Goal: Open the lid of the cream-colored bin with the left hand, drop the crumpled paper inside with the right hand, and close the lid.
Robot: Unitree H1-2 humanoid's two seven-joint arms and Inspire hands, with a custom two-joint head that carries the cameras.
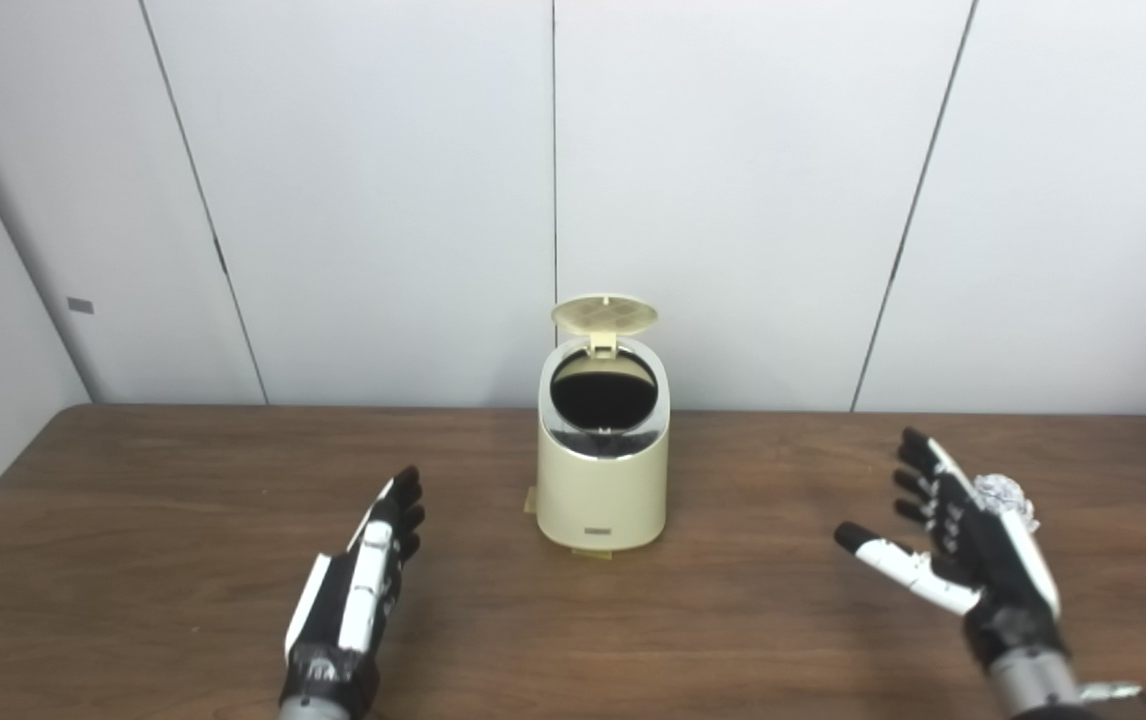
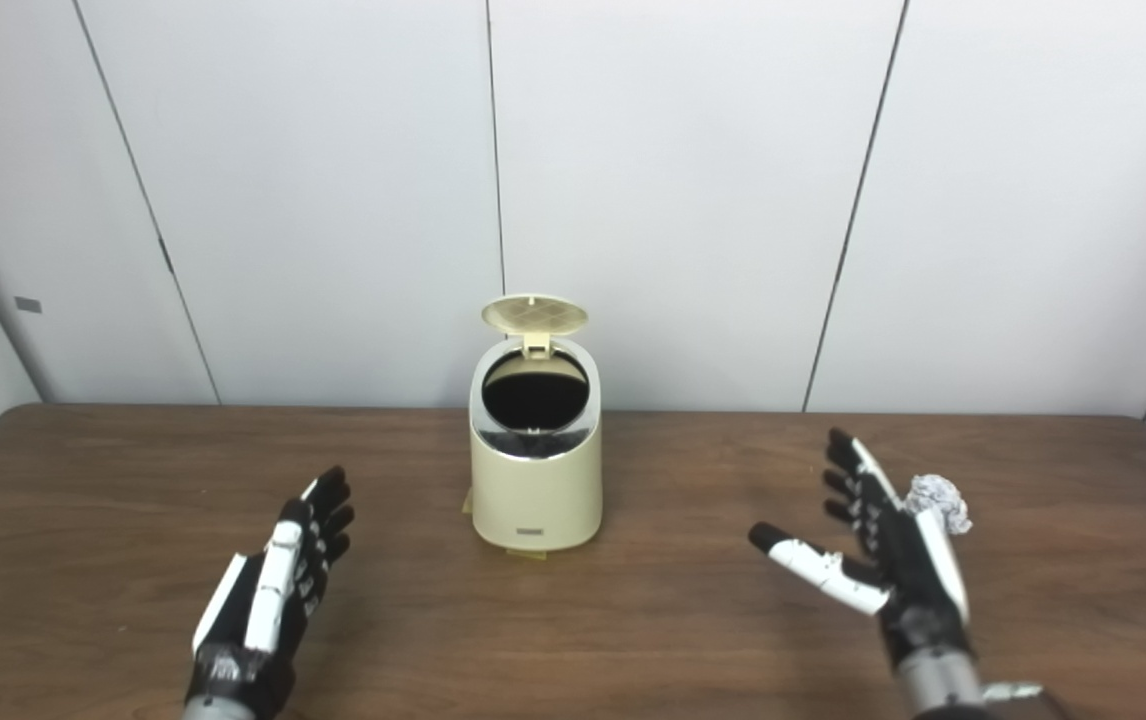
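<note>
Bin lid up; both hands, left and right, spread empty; crumpled paper seemingly just behind right

- The cream-colored bin stands upright on the wooden table, near the far edge and about in the middle. It is small and rounded, and its top slopes toward the camera, with a shiny ring around the dark round opening.
- The lid is open. It stands up at the back of the opening on its hinge, and its ribbed underside shows.
- The crumpled paper is a small whitish ball. It lies on the table, well apart from the bin, on the right side.
</note>
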